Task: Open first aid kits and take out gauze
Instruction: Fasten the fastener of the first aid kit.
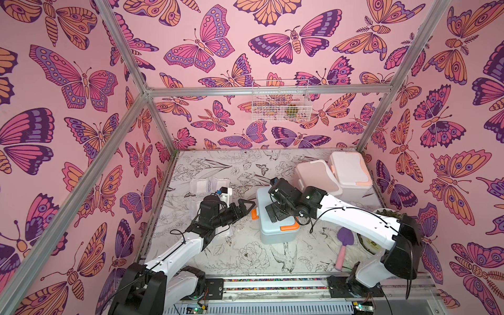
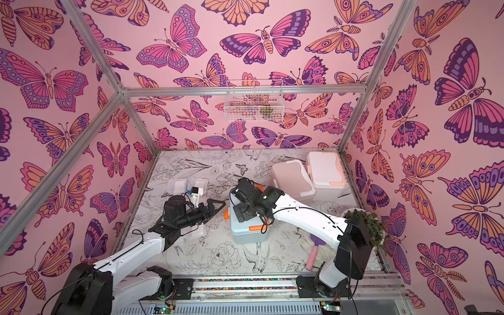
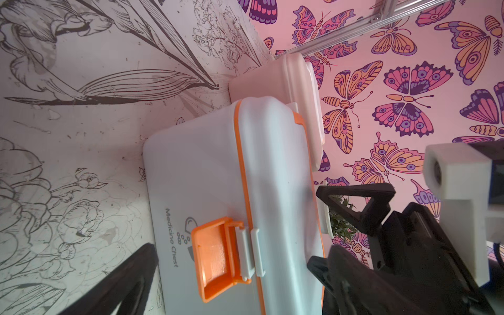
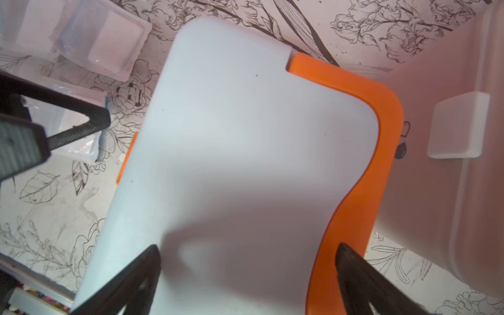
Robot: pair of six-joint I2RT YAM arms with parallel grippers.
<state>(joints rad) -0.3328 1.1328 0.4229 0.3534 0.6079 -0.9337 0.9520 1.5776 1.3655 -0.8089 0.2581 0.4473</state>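
Both stand wide open and empty: the left gripper (image 1: 246,206) just beside the side latch (image 1: 254,214) of the closed blue kit (image 1: 275,231) mid-worktop, the right gripper (image 4: 246,248) over its lid (image 4: 245,122).

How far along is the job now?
Done: several gauze packets already lie on the table. In hand: both hands are open and empty; the right hand hovers over the closed blue kit, and the left hand is beside its orange latch. Left: open the blue kit and take out any gauze; the pink kit and white kit behind it also look shut.
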